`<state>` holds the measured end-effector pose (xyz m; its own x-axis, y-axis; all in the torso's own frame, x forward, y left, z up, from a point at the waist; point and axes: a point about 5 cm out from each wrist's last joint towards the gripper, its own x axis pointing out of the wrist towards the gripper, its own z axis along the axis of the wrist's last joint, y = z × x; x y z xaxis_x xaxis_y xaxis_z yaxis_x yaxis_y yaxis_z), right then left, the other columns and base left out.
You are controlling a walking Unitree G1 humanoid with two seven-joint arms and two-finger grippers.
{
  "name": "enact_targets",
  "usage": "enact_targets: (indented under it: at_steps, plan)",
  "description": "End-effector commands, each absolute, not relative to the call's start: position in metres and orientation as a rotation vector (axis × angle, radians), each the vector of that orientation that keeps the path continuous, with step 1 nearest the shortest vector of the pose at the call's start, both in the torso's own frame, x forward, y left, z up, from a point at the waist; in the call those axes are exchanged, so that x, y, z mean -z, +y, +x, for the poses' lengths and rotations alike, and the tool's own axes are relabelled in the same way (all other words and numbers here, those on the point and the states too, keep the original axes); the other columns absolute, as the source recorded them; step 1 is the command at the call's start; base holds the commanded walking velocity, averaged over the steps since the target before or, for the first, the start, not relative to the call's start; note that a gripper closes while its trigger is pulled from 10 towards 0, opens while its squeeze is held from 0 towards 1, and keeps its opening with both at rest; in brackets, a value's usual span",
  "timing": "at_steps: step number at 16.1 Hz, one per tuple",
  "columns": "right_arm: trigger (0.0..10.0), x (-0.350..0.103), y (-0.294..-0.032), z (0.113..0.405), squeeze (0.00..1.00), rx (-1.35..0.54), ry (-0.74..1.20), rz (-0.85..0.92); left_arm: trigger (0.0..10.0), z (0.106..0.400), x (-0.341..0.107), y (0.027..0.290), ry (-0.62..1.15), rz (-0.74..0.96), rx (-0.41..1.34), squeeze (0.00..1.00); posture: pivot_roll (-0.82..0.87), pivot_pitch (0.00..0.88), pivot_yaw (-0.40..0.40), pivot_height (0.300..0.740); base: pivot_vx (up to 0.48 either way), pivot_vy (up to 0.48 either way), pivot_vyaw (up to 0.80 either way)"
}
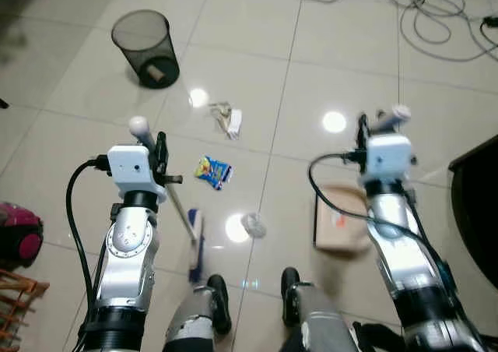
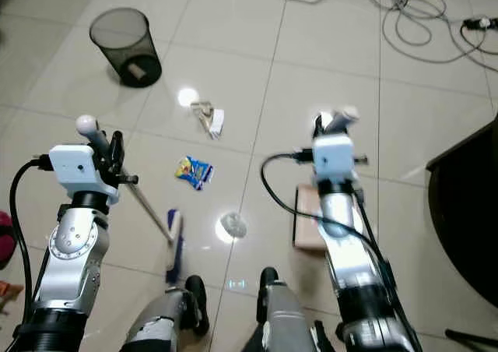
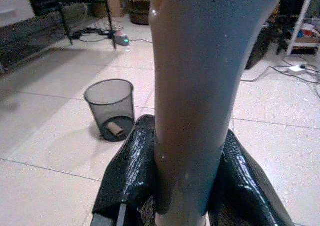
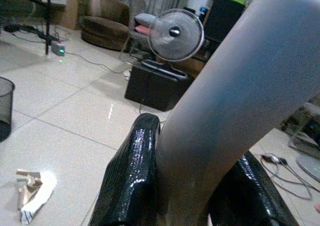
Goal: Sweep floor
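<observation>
Left gripper (image 3: pixel 182 186) clamps the broom handle (image 1: pixel 177 204); broom head (image 1: pixel 196 243) on tile by robot's feet. Right gripper (image 4: pixel 192 186) clamps the dustpan handle (image 4: pixel 235 101); dustpan (image 1: pixel 338 220) below. Litter: snack wrapper (image 1: pixel 213 171), crumpled paper (image 1: pixel 226 119).

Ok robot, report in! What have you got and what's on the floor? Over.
Left gripper shut on broom handle. Right gripper shut on dustpan handle, dustpan on floor. Litter ahead: blue wrapper, crumpled paper, white wad. Bin beyond.
</observation>
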<state>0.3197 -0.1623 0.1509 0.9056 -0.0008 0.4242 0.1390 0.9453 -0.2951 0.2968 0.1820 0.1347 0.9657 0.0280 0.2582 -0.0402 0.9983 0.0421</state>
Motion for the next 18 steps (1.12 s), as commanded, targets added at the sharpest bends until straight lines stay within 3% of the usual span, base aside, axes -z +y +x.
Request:
enact_targets:
  at_steps: [1, 6, 13, 18]
  plan:
    - [10.0, -0.147, -0.158, 0.319, 0.00, 0.041, -0.446, -0.340, 10.0, 0.292, -0.128, 0.179, -0.232, 0.019, -0.011, 0.00, -0.02, 0.421, 0.010, 0.740, 0.000, 0.000, 0.00]
    - [10.0, -0.129, -0.133, 0.330, 0.00, 0.011, -0.403, -0.288, 10.0, 0.295, -0.129, 0.165, -0.247, 0.012, 0.027, 0.00, 0.00, 0.430, 0.008, 0.740, 0.000, 0.000, 0.00]
    - [10.0, -0.138, -0.088, 0.332, 0.00, -0.060, -0.482, -0.132, 10.0, 0.304, -0.134, 0.128, -0.277, -0.243, 0.078, 0.00, -0.01, 0.417, 0.015, 0.740, 0.000, 0.000, 0.00]
    - [10.0, -0.130, -0.094, 0.330, 0.00, -0.062, -0.467, -0.140, 10.0, 0.313, -0.153, 0.127, -0.315, -0.424, 0.052, 0.00, -0.01, 0.383, 0.012, 0.740, 0.000, 0.000, 0.00]
